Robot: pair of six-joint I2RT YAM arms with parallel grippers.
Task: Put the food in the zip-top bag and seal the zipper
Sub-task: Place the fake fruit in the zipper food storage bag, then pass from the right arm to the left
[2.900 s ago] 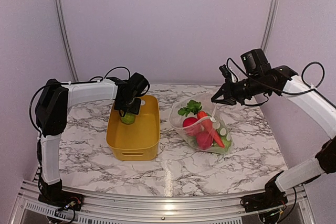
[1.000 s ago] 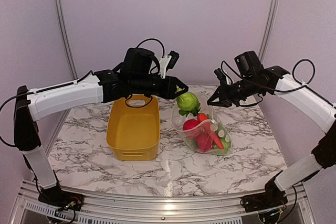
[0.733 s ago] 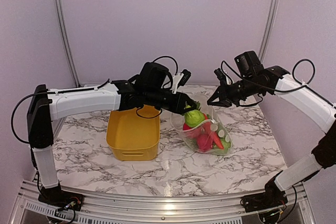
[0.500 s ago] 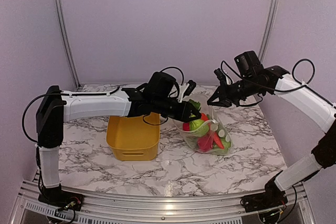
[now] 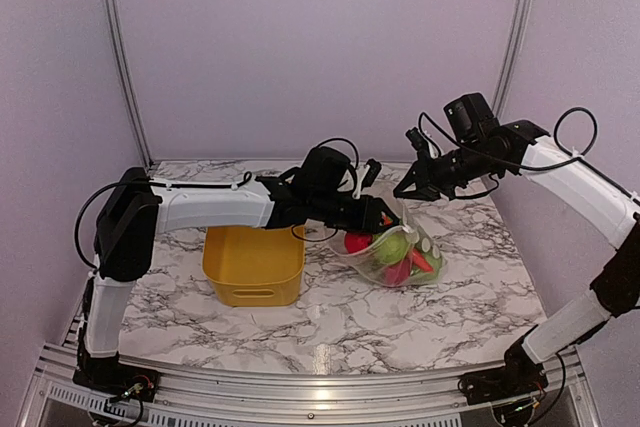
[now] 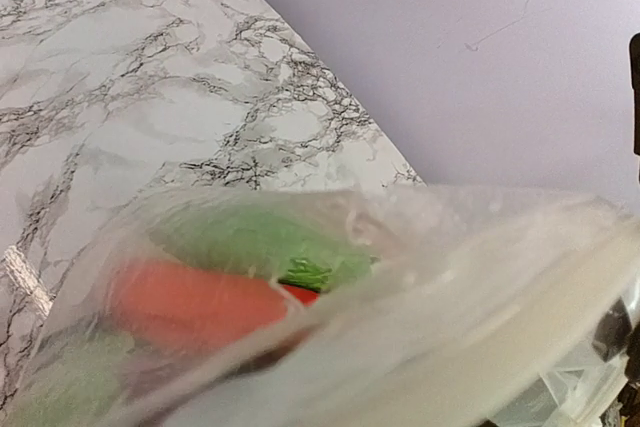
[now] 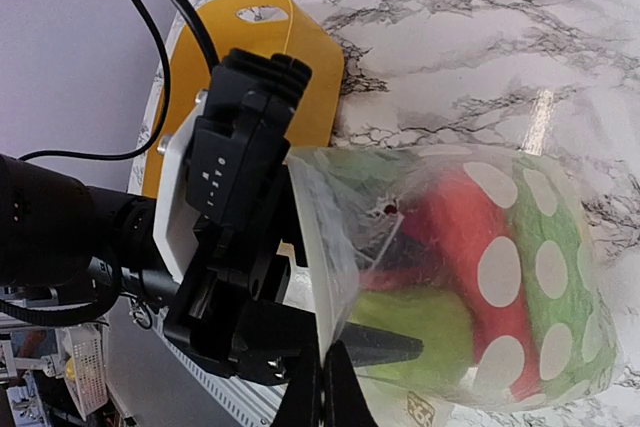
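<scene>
— Over right of centre in the overhead view, see that? The left gripper (image 5: pixel 385 215) has swung across from the yellow bin (image 5: pixel 250 265) and now has its tip pushed into the mouth of the bag (image 5: pixel 405 259).
— And the green fruit (image 5: pixel 392 247) it was carrying?
— Down among the red pieces (image 5: pixel 357 242) inside the bag, low and right of centre. A second ago it hung above the mouth.
— Has it let go?
— I cannot tell. The clear film covers the fingers, and the lower part of the left wrist view is blurred plastic with green and orange-red behind it.
— What about the right gripper (image 5: pixel 405 190)?
— Clamped tight on the bag's upper rim, holding the mouth up off the table (image 5: pixel 330 322), just as before.
— So one more piece is in.
— I'd judge so, once that arm backs out. I see nothing in the part of the bin that shows, so sealing may come next. The mouth is not yet closed.
</scene>
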